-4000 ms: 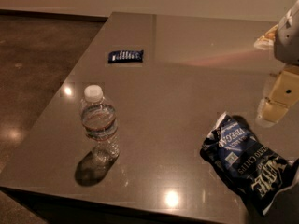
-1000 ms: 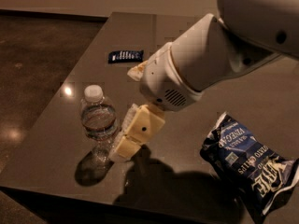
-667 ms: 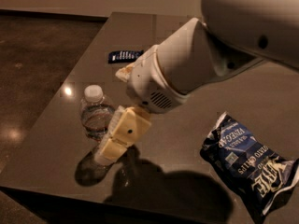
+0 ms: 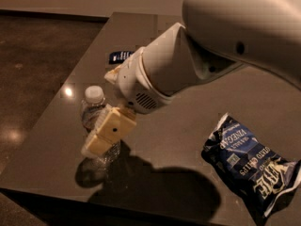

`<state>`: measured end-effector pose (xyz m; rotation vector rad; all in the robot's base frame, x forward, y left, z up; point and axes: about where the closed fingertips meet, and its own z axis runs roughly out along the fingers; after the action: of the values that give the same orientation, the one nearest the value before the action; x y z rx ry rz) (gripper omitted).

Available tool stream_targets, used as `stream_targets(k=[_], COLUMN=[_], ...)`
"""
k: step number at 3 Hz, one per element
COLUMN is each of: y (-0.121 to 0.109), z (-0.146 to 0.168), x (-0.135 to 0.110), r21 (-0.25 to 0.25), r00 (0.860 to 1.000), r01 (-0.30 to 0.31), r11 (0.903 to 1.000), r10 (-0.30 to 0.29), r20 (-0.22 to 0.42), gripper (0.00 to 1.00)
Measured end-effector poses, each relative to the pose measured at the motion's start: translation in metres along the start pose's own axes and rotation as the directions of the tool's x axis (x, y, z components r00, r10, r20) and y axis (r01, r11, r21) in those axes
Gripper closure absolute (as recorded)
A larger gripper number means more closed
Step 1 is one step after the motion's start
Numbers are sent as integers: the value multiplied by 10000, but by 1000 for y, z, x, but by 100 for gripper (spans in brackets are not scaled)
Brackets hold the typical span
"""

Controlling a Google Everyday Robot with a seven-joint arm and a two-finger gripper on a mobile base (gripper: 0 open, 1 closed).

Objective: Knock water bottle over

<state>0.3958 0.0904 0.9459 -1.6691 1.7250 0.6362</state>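
Note:
The water bottle [image 4: 93, 108] stands upright near the table's front left corner, clear and ribbed with a white cap. Its middle is hidden behind my gripper [image 4: 104, 136]. The gripper's cream-coloured fingers [image 4: 112, 130] lie against the bottle's right side, in front of its body. The big white arm reaches in from the upper right.
A dark blue chip bag [image 4: 249, 164] lies at the front right of the grey table [image 4: 183, 126]. A small dark blue packet [image 4: 121, 56] lies further back on the left. The table's front and left edges are close to the bottle; dark floor lies beyond.
The arm has swung in from the right and moved left across the table. The gripper now covers the bottle's middle. The bottle stays upright.

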Motion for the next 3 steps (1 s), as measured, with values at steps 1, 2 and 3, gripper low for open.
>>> stream_targets(k=[1, 2, 3], y=[-6, -13, -37], z=[2, -1, -9], x=[-1, 1, 2], r21=[16, -74, -263], r00=[10000, 9999, 9991], r01=[-45, -62, 107], r11=[10000, 10000, 9996], r10=[45, 63, -118], r20=[79, 147, -406], gripper=[35, 58, 88])
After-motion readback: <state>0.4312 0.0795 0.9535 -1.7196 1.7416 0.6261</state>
